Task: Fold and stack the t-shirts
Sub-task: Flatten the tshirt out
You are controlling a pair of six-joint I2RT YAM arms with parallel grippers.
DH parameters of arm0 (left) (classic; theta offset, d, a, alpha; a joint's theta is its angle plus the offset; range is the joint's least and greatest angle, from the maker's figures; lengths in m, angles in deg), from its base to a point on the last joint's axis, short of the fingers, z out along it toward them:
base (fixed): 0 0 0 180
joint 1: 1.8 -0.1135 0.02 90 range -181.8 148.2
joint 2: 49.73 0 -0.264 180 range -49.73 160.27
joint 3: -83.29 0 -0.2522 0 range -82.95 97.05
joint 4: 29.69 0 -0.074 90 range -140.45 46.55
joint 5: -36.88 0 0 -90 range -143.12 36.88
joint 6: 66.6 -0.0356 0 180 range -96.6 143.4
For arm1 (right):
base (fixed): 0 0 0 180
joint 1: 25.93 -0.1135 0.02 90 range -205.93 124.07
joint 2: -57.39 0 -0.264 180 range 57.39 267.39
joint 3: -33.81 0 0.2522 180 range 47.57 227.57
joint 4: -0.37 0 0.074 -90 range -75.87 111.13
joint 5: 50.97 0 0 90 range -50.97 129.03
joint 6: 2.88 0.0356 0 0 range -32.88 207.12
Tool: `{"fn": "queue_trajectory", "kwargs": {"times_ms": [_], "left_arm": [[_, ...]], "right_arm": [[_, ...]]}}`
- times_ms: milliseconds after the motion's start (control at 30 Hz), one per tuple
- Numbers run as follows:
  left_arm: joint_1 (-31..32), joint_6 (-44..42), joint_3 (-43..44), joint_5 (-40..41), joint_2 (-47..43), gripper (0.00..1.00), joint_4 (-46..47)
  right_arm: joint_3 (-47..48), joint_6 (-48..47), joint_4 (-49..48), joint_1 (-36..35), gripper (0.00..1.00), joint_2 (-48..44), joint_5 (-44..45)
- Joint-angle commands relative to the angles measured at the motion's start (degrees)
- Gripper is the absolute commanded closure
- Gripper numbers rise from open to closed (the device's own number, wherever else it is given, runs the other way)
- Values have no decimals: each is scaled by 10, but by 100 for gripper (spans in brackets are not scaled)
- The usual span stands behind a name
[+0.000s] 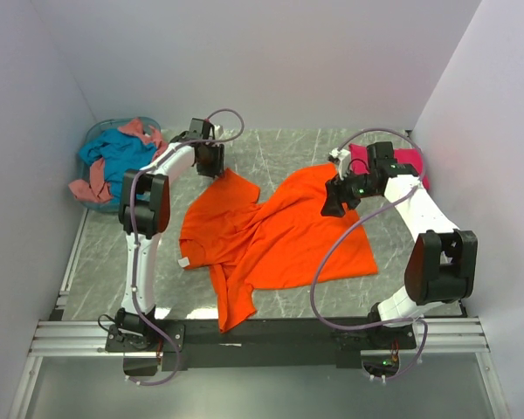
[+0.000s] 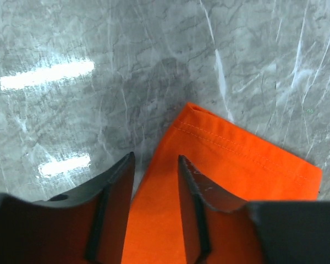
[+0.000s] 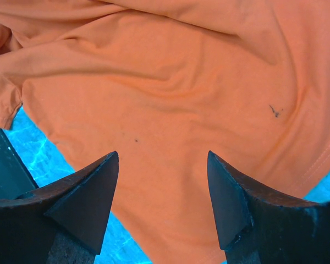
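Top external view: bright orange short-sleeved cloth t-shirt [image 1: 275, 236] lies open but rumpled mid-bench, not yet folded. Left tool [image 1: 214, 170] sits at its far sleeve; in the left wrist view the fingers stand partly apart astride the sleeve edge, nothing pinched. Right tool [image 1: 334, 205] hangs over the far right hem, fingers spread wide, nothing held. Magenta-pink t-shirt [image 1: 406, 160] lies compact at the far right, probably folded. Teal-blue t-shirt [image 1: 122, 155] and salmon-pink t-shirt [image 1: 89, 188] are heaped in the pale blue round basket [image 1: 105, 127], far left. Grey marbled bench [image 1: 279, 148] underneath. Judgement: early; one shirt likely done, three left, no stack yet.
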Motion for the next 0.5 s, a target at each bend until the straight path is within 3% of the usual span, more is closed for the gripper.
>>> {"fn": "queue_trajectory", "kwargs": {"times_ms": [0, 133, 400, 467], "left_arm": [[10, -11, 16, -14, 25, 58, -34], [16, -7, 30, -30, 35, 69, -45], [25, 0, 41, -24, 40, 82, -64], [25, 7, 38, -15, 40, 91, -63]], "right_arm": [[0, -4, -2, 10, 28, -11, -17], [3, -7, 1, 11, 28, -6, -21], [6, -12, 7, 13, 29, -3, -25], [6, -13, 5, 14, 29, -4, -26]]}}
